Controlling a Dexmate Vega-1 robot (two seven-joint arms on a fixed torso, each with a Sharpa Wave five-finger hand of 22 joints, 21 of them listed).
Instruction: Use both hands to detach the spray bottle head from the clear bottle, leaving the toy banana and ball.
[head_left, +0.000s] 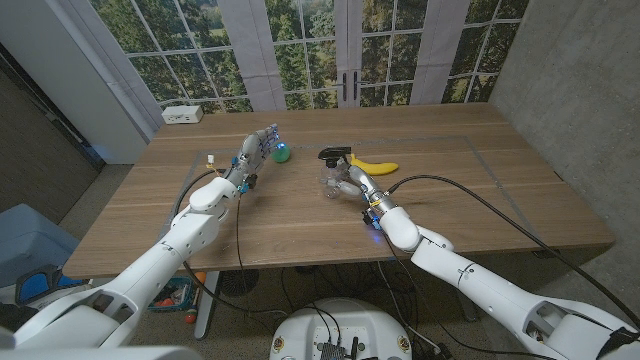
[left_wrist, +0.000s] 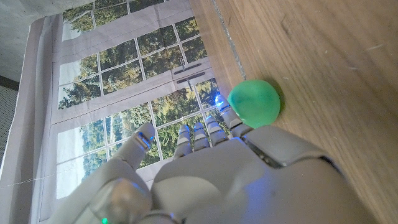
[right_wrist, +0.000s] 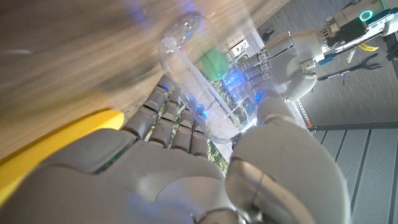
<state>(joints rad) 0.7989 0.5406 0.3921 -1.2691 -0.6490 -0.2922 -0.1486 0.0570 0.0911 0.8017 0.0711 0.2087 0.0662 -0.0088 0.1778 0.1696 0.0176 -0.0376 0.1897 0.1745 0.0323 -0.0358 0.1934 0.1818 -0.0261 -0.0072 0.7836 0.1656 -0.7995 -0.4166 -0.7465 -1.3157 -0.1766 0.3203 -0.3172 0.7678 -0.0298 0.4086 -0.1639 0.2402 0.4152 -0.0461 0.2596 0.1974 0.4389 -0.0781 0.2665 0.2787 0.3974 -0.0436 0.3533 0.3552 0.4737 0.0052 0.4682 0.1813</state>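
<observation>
At table centre: right hand (head_left: 352, 183) closing around clear bottle (head_left: 331, 182), black spray head (head_left: 334, 155) still attached, banana (head_left: 375, 165) just behind. Left hand (head_left: 255, 148) open, empty, beside green ball (head_left: 283, 152). Step: securing bottle. Next: left hand must cross over, grip head.

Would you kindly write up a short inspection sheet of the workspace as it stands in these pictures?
Surface: wooden table, tape lines marking a work area.
Job's things: clear bottle upright, black spray head on top; toy banana just behind it; green ball to the robot's left.
Clutter: white box at the far left corner.
Hands: right hand is closing around the clear bottle; left hand beside the ball, fingers apart, holding nothing.
Cables: black cables run along both arms and over the table.
Surroundings: cloth backdrop printed with windows and trees, grey walls.
</observation>
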